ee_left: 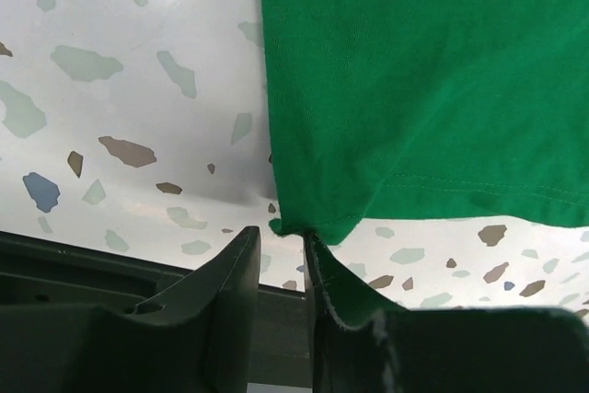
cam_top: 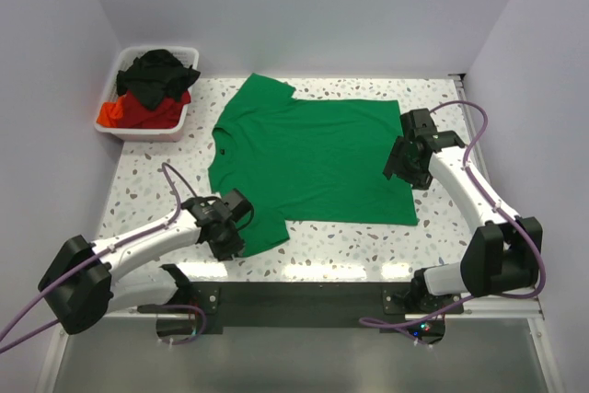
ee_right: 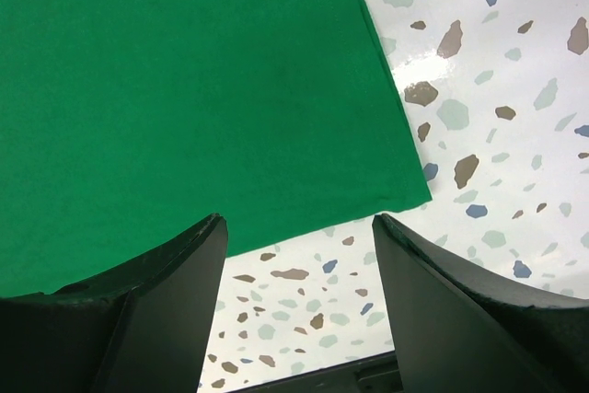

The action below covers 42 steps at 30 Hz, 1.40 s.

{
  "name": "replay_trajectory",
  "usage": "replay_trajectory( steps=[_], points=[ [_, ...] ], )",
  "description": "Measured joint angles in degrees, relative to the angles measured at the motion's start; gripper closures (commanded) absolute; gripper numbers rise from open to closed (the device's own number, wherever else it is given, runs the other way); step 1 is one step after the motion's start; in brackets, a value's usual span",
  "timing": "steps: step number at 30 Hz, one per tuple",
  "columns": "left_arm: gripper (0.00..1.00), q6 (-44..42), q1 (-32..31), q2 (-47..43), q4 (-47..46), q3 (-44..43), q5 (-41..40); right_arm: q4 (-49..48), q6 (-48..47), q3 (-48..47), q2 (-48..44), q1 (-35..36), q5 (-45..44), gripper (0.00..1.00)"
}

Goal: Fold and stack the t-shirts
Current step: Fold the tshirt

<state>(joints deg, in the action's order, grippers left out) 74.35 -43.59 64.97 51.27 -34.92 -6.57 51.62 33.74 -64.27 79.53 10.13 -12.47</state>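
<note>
Nearby, bin point(cam_top: 144, 132) of shirts point(cam_top: 155, 87); left claw point(ee_left: 279, 235) at green t-shirt point(cam_top: 313, 158), grip unclear; right claw point(ee_right: 299, 220) spread.

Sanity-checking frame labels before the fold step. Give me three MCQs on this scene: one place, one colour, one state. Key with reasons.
1. Where does the white bin stand on the table?
A. far left corner
B. near right corner
C. centre

2. What colour is the spread t-shirt?
A. red
B. black
C. green

3. How is the right tool?
A. shut on a sleeve
B. open, holding nothing
C. gripping the bin

Key:
1 A: the top view shows the bin at the far left corner, apart from the shirt.
2 C: the shirt is plainly green in all three views.
3 B: its wrist view shows the fingers wide apart above the shirt's corner, with nothing between them.
</note>
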Motion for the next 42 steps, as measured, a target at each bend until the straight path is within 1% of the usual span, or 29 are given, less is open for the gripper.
replay_trajectory(
  steps=[8,12,20,28,31,35,42],
  points=[
    [0.63,-0.48,-2.05,3.80,-2.93,0.04,-1.16,0.00,-0.35,0.00,1.03,0.00,0.07,0.31],
    [0.63,-0.57,-2.71,5.31,-4.44,0.04,-1.64,-0.02,-0.39,-0.11,1.68,0.00,0.20,0.31],
    [0.72,-0.85,-3.19,6.95,-6.56,0.17,-2.97,-0.02,-0.68,-1.07,2.54,0.09,0.26,0.32],
    [0.79,-1.81,-3.58,7.69,-6.71,-0.02,-3.48,-0.04,-0.81,-1.40,2.95,0.11,0.24,0.32],
    [0.86,-2.03,-4.02,8.28,-6.91,-0.37,-3.65,-0.04,-0.81,-1.40,2.95,0.11,0.24,0.32],
    [1.00,-2.14,-4.42,9.09,-7.39,-0.92,-3.67,-0.04,-0.81,-1.40,2.95,0.15,0.22,0.32],
    [1.00,-2.12,-5.20,9.20,-7.26,-1.22,-4.42,-0.02,-0.81,-1.40,2.95,0.37,0.24,0.33]
  ],
)
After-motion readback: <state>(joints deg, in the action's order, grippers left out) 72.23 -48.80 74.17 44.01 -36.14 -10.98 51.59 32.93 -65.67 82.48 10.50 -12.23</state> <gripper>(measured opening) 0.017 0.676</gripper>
